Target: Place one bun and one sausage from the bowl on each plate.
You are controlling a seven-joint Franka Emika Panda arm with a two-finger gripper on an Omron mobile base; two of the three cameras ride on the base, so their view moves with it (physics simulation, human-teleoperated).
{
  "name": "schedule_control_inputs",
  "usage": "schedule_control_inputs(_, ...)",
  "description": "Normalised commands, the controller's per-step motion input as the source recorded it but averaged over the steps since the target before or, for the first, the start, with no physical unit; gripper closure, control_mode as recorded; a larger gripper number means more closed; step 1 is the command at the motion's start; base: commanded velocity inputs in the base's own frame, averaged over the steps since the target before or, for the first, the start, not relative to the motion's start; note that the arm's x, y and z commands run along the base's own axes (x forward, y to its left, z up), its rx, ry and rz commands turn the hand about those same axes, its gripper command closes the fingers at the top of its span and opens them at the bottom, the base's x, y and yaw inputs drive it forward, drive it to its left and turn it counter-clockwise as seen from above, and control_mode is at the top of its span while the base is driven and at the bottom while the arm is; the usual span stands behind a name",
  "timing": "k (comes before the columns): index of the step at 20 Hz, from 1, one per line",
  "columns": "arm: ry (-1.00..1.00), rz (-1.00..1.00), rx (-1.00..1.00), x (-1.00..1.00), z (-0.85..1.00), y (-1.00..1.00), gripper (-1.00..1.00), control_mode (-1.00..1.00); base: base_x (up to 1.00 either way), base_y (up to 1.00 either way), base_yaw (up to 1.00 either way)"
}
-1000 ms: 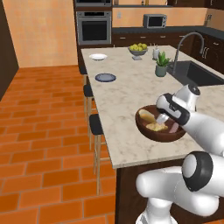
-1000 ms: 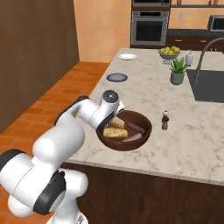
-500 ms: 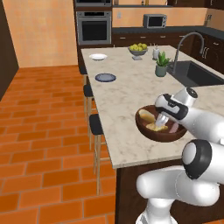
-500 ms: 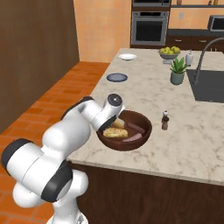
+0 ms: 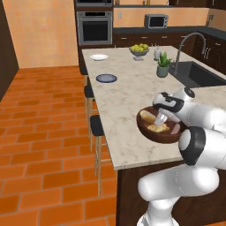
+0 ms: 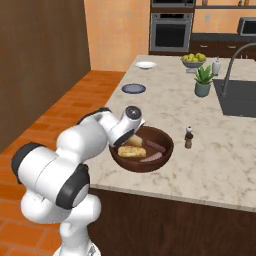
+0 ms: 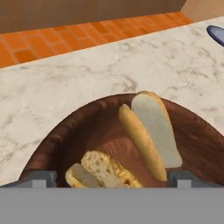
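1. The brown bowl (image 5: 160, 126) sits on the table (image 5: 128, 92), near the front edge.
2. The gripper (image 5: 160, 120) is just above the bowl and points down into it. Its two fingers are wide open, and it is holding nothing.
3. In the hand view, a long split bun (image 7: 151, 131) leans inside the bowl, and another bun (image 7: 103, 171) lies close to the gripper, between its open tips.
4. In the right base view, a bun (image 6: 132, 151) lies in the bowl next to two pinkish sausages (image 6: 155, 146).
5. The dark blue-grey plate (image 5: 106, 78) is on the table, well past the bowl.
6. The white plate (image 5: 99, 57) is farther from the bowl than the blue-grey plate.
7. Both plates look bare.
8. A small pepper shaker (image 6: 189, 137) stands just beside the bowl.
9. A green plant in a pot (image 6: 203, 82) stands farther back from the bowl, near the sink (image 6: 241, 98).
10. A grey bowl of yellow-green fruit (image 5: 139, 49) is far behind the brown bowl.
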Motion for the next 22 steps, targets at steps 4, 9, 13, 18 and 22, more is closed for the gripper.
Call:
schedule_control_inputs(4,0.0,0.03,0.0,0.36,-0.14,-0.11,-1.0,-1.0,0.0,0.0,0.0)
schedule_control_inputs(9,0.0,0.01,0.0,0.36,-0.17,0.0,-1.0,-1.0,0.0,0.0,0.0)
schedule_control_inputs(13,-0.05,0.01,-0.01,0.27,-0.34,0.0,-1.0,-1.0,0.0,0.0,0.0)
schedule_control_inputs(18,-0.05,0.0,0.0,0.16,-0.04,0.0,-1.0,-1.0,0.0,0.0,0.0)
schedule_control_inputs(22,-0.02,0.0,0.0,0.32,-0.16,0.0,-1.0,-1.0,0.0,0.0,0.0)
